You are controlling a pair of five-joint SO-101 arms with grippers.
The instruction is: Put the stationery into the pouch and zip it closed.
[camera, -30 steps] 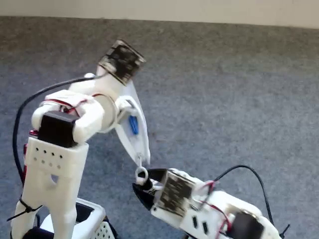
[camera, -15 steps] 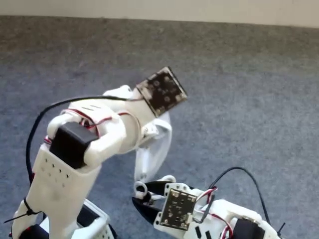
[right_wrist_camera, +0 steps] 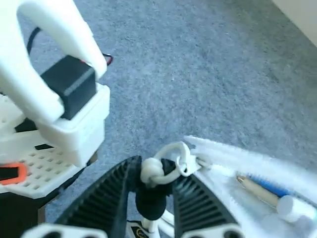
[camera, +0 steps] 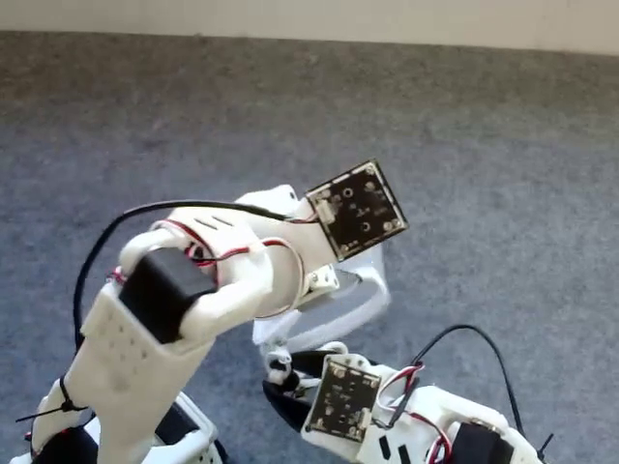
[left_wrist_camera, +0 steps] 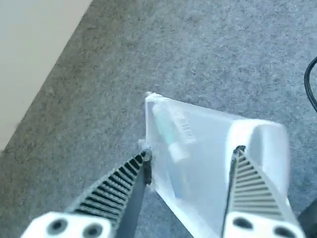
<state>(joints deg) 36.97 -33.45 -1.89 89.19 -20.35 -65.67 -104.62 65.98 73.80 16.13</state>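
A clear plastic pouch (left_wrist_camera: 198, 148) hangs above the grey carpet with my left gripper (left_wrist_camera: 190, 154) open across it, one ridged finger on each side. Inside it lies a pen (left_wrist_camera: 171, 141) with a blue part; the same pen (right_wrist_camera: 262, 186) is visible through the pouch (right_wrist_camera: 247, 163) in the right wrist view. My right gripper (right_wrist_camera: 153, 173) is shut on the white knotted zipper pull (right_wrist_camera: 151, 171) at the pouch's end. From above, the pouch (camera: 353, 304) lies tilted under the left arm's camera board, and the right gripper (camera: 280, 372) sits just below it at the pull.
Grey carpet (camera: 484, 145) covers the whole work area, with a pale wall (camera: 290, 14) along the far edge. The left arm's white perforated base (camera: 184, 435) stands at the near left. A black cable (camera: 464, 333) loops over the right arm.
The left arm has swung to the right and turned, bringing the pouch from nearly upright to a flatter tilt. The right gripper has kept hold of the zipper pull and barely shifted.
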